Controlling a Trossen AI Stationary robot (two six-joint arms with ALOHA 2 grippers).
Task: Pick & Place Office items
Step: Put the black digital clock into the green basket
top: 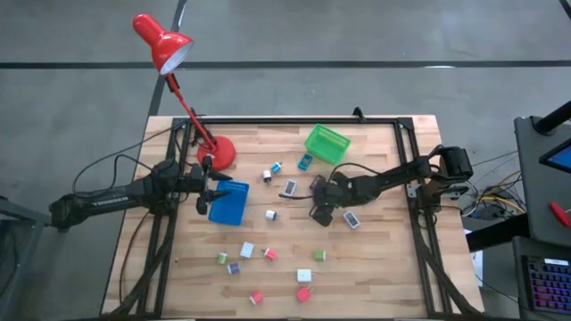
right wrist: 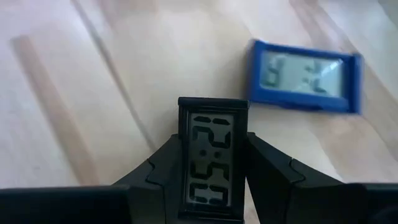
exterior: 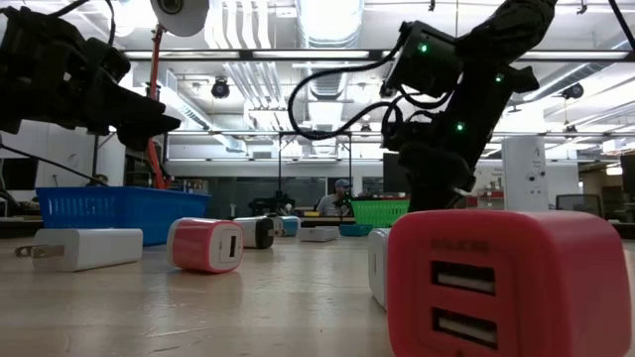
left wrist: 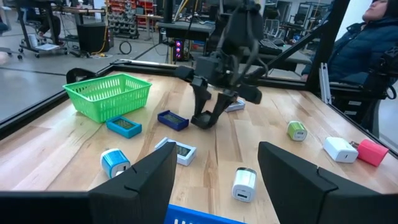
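A small black digital clock [right wrist: 213, 158] is clamped between the right gripper [right wrist: 213, 186] fingers, display facing the wrist camera, digits readable. It is held near the table's middle, short of the green basket [top: 326, 143], with the table just below — whether it is clear of the wood cannot be told from above. A blue-framed clock [right wrist: 304, 76] lies flat on the table just beyond it.

Handling, as a judgement: a rigid, light plastic slab with smooth sides, so slip is the main risk and crushing is not (the display face is best left untouched). The grip is taken across the two long edges, which looks right; the piece sits straight in the jaws.

Right arm pose: stretched in from the table's right edge, wrist pitched down over the clock, seen in the left wrist view as a dark claw [left wrist: 208, 112] pointing at the wood.

The left gripper [top: 211, 185] waits beside the blue tray [top: 229, 203], on the side away from the basket, its fingers [left wrist: 137, 180] partly open with nothing between them.

Other office items are scattered around — a white charger block [top: 270, 215] between tray and held clock, a red one [exterior: 203, 244] and a large pink one [exterior: 506, 283] close to the low camera. The red desk lamp [top: 165, 43] stands behind the tray.
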